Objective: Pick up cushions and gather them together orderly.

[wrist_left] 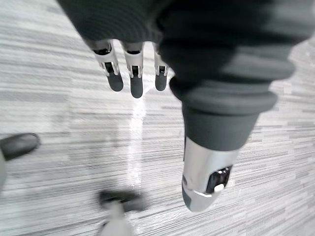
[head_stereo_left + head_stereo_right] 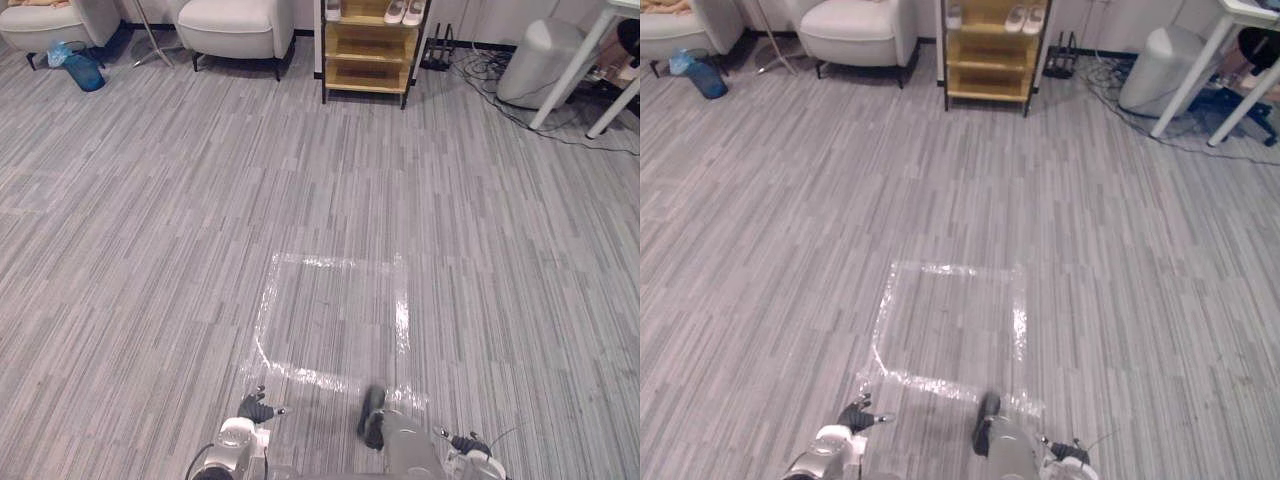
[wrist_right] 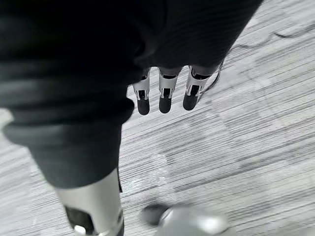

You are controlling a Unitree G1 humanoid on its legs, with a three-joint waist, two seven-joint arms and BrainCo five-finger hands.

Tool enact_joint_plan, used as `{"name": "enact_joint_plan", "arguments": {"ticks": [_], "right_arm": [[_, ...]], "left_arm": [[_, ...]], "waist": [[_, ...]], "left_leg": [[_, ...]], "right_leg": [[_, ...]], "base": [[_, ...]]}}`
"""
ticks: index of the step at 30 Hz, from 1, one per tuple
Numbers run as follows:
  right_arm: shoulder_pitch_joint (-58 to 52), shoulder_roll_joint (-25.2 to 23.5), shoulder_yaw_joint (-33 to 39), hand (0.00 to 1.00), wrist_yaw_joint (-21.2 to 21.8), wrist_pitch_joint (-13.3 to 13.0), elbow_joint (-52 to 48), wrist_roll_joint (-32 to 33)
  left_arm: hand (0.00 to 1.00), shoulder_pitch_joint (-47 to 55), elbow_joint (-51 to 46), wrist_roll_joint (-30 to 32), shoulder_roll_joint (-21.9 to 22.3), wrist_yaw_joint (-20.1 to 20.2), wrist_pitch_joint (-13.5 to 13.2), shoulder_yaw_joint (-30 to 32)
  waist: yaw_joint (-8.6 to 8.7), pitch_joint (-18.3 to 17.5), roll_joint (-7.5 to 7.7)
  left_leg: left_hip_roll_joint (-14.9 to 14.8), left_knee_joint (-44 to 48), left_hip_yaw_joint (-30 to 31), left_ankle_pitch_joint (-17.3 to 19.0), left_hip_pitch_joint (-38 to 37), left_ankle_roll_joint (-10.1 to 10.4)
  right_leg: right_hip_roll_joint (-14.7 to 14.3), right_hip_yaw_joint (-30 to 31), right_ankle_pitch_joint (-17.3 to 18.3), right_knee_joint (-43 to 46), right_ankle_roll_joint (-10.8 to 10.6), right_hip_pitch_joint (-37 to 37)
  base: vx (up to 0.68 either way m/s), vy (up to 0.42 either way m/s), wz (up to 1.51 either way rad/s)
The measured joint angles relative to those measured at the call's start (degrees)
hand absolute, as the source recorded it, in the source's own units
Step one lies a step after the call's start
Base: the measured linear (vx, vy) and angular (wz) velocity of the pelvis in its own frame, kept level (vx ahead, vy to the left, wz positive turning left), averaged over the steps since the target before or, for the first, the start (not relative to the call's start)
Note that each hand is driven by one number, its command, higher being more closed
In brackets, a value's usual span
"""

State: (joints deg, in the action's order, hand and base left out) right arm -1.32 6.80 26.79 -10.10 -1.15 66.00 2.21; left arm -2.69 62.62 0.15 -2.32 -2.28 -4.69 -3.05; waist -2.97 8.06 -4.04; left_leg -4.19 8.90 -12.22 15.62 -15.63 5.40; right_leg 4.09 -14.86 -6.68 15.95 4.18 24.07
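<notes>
Because neither carries anything yet, the left hand (image 1: 130,78) and right hand (image 3: 165,96) hang straight-fingered, unclenched — glossy clear-tape square (image 2: 401,310) just ahead.

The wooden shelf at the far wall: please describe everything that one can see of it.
The wooden shelf is an open rack of light yellowish wood with dark uprights and short dark feet. Three levels show; the picture edge cuts off its top. Pale shoes lie on the highest visible level. It stands upright on the grey striped floor by the far wall, right of a pale armchair, not touching it.
</notes>
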Motion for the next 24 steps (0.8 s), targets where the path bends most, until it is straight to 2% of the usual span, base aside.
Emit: {"name": "enact_joint_plan", "arguments": {"ticks": [1, 2, 3, 4, 5, 6, 7, 8, 10, 11, 12, 13, 14, 15, 16, 18, 20, 21, 22, 24], "right_arm": [[0.41, 0.08, 0.01, 0.0, 0.13, -0.08, -0.3, 0.0], [0.79, 0.15, -0.09, 0.0, 0.3, -0.14, -0.36, 0.02], [1.08, 0.33, -0.29, 0.0, 0.3, -0.12, -0.23, 0.03], [1.32, 0.48, -0.67, 0.0, 0.29, 0.01, 0.09, 0.13], [1.39, 0.46, -0.71, 0.0, 0.28, -0.07, 0.05, 0.19], [1.29, 0.18, -0.46, 0.0, 0.06, -0.29, 0.07, 0.2], [1.34, 0.43, -0.44, 0.0, -0.08, -0.39, -0.08, 0.41], [1.43, 0.76, -0.38, 0.0, -0.1, -0.61, -0.34, 0.58], [1.4, 1.19, -0.44, 0.0, -0.09, -0.9, -1.23, 0.68], [1.46, 1.25, -0.46, 0.0, -0.09, -1.09, -1.4, 0.67], [1.46, 1.73, -0.49, 0.0, -0.09, -1.1, -1.39, 0.65], [1.44, 1.59, -1.17, 0.0, -0.01, -1.09, -1.37, 0.55], [1.61, 1.54, -1.82, 0.0, 0.0, -1.09, -1.37, 0.53], [2.07, 1.43, -2.27, 0.0, 0.09, -1.07, -1.36, 0.31], [2.5, 1.3, -2.24, 0.0, 0.09, -1.06, -1.26, 0.16], [2.79, 0.87, -2.26, 0.0, 0.14, -1.08, -1.35, 0.03], [3.31, 0.34, -2.33, 0.0, 0.47, -1.14, -1.57, -0.04], [3.43, 0.08, -2.32, 0.0, 0.51, -1.07, -1.59, -0.08], [3.11, -0.36, -2.3, 0.0, 0.61, -1.01, -1.39, -0.16], [2.55, -0.91, -2.34, 0.0, 0.82, -0.94, -1.38, -1.27]], "left_arm": [[0.0, -0.02, 0.13, 0.31, 0.66, 0.1, 0.09, 0.28], [0.0, -0.55, 0.05, 0.32, 1.31, 0.13, 0.05, 1.06], [0.0, -0.85, 0.04, 0.3, 1.61, 0.13, 0.06, 1.63], [0.0, -0.8, -0.01, 0.31, 1.54, 0.11, 0.06, 1.62], [0.0, -0.8, -0.01, 0.32, 1.45, 0.1, 0.07, 1.62], [0.0, -1.08, -0.49, 0.48, 1.34, 0.06, -0.08, 1.37], [0.0, -1.06, -1.22, 0.46, 1.43, 0.12, -0.12, 1.31], [0.0, -1.14, -1.58, 0.46, 1.49, 0.18, -0.17, 0.82], [0.0, -1.07, -2.32, 0.52, 1.52, 0.21, -0.12, -0.27], [0.0, -0.9, -2.33, 0.6, 1.62, 0.29, -0.13, -0.32], [0.0, -0.61, -2.34, 0.65, 1.59, 0.28, -0.14, -0.28], [0.0, -0.57, -2.34, 0.7, 1.38, 0.24, -0.18, -0.21], [0.0, -0.56, -2.17, 0.72, 1.17, 0.19, -0.03, -0.19], [0.0, -0.45, -1.93, 0.76, 0.81, 0.29, 0.01, -0.12], [0.0, -0.79, -1.61, 0.79, 0.43, 0.36, 0.04, 0.22], [0.0, -0.87, -1.42, 0.79, -0.06, 0.38, 0.04, 1.28], [0.0, -0.49, -0.85, 0.79, -0.66, 0.46, 0.16, 1.37], [0.0, -0.41, -0.69, 0.79, -0.82, 0.58, 0.18, 1.24], [0.0, -0.19, -0.62, 0.78, -1.2, 1.21, 0.22, 0.14], [0.0, 0.0, -0.76, 0.75, -1.54, 1.36, 0.17, -1.01]], "waist": [[0.22, -0.59, -0.79], [-0.04, -0.3, -0.8], [-0.34, 0.02, -1.32], [-0.6, 0.87, -1.16], [-0.68, 1.45, -1.02], [-0.58, 2.63, 0.36], [-0.64, 2.76, 0.56], [-0.6, 3.02, 0.97], [-0.68, 2.89, 0.4], [-0.96, 2.94, -0.46], [-1.47, 2.69, -1.07], [-3.02, 2.17, -1.68], [-3.33, 1.88, -1.69], [-3.34, 1.77, -1.22], [-3.28, 1.48, -0.7], [-3.37, 1.4, 1.06], [-3.63, 1.31, 1.45], [-3.63, 1.29, 1.57], [-3.37, 1.21, 1.57], [-2.91, 0.71, 1.24]], "left_leg": [[-1.33, 8.57, 0.93, -0.29, 4.4, 0.6], [-3.61, 21.42, 1.51, -2.51, 10.98, 2.56], [-5.69, 30.38, 2.16, -3.84, 15.1, 2.57], [-8.84, 40.5, 1.59, -2.32, 19.13, 2.15], [-9.57, 43.04, 0.82, -1.55, 20.59, 1.69], [-10.09, 43.31, -0.86, -0.14, 23.38, -0.31], [-9.65, 40.84, -1.75, 0.51, 25.14, -0.84], [-7.68, 35.06, -2.4, 0.85, 27.91, -0.97], [-3.69, 20.1, -1.94, -0.26, 29.9, -0.86], [-1.77, 10.86, -1.39, -2.8, 30.25, 0.27], [-0.71, 5.42, -0.41, -7.89, 30.3, 0.43], [-0.4, 3.7, 0.04, -12.31, 29.29, 0.17], [-0.05, 3.49, 0.11, -13.54, 29.18, -2.03], [0.81, 3.5, 0.25, -13.18, 29.15, -4.23], [2.14, 3.82, -0.07, -12.92, 28.34, -6.12], [3.87, 3.4, -1.66, -11.83, 26.62, -7.22], [4.24, 1.71, -3.67, -8.57, 21.83, -7.29], [4.49, 0.93, -4.14, -8.23, 20.1, -7.54], [4.98, -0.92, -4.16, -7.59, 16.35, -8.24], [4.8, -2.57, -3.28, -7.14, 12.43, -8.37]], "right_leg": [[-0.01, -0.25, 3.9, 2.76, 0.45, 0.84], [-0.4, -0.27, 6.84, 3.7, 0.82, 0.33], [-0.97, -0.62, 7.99, 3.69, 1.21, -1.15], [-1.5, -2.0, 9.74, 3.33, 2.05, -4.43], [-1.59, -2.47, 10.63, 3.21, 2.01, -6.37], [-1.01, -3.24, 12.49, 1.95, 1.89, -11.48], [-0.66, -3.72, 13.07, 0.8, 1.52, -13.58], [-0.21, -4.61, 13.85, -0.78, 1.06, -16.19], [-0.08, -5.51, 14.95, -2.98, -0.46, -19.36], [-0.39, -5.83, 15.88, -4.48, -1.54, -21.2], [-1.09, -5.85, 15.79, -6.51, -2.14, -22.83], [-2.03, -4.92, 15.38, -9.2, -3.97, -24.56], [-2.15, -4.27, 15.7, -10.11, -4.92, -25.4], [-1.59, -3.76, 16.04, -10.07, -5.5, -25.6], [-0.07, -3.33, 16.58, -9.02, -6.32, -25.64], [2.06, -0.46, 18.07, -6.61, -8.72, -25.78], [4.11, 3.59, 20.34, 8.52, -13.51, -21.18], [5.15, 3.98, 19.95, 14.44, -15.13, -19.13], [7.24, 3.16, 19.43, 24.1, -15.69, -15.75], [9.23, -1.78, 21.91, 28.52, -11.26, -13.72]], "base": [[0.52, -0.239, 0.16], [0.6, -0.321, 0.31], [0.47, -0.255, 0.1], [0.45, -0.225, 0.05], [0.51, -0.196, 0.24], [0.33, -0.115, 0.35], [0.45, -0.134, 0.52], [0.27, -0.058, 0.4], [0.3, -0.03, 0.35], [0.34, 0.027, 0.18], [0.42, 0.055, -0.09], [0.45, 0.089, -0.2], [0.4, 0.091, -0.17], [0.45, 0.097, 0.08], [0.47, 0.086, 0.1], [0.46, 0.084, -0.11], [0.42, 0.099, -0.45], [0.46, 0.095, -0.36], [0.37, 0.051, -0.14], [0.35, 0.013, 0.09]]}}
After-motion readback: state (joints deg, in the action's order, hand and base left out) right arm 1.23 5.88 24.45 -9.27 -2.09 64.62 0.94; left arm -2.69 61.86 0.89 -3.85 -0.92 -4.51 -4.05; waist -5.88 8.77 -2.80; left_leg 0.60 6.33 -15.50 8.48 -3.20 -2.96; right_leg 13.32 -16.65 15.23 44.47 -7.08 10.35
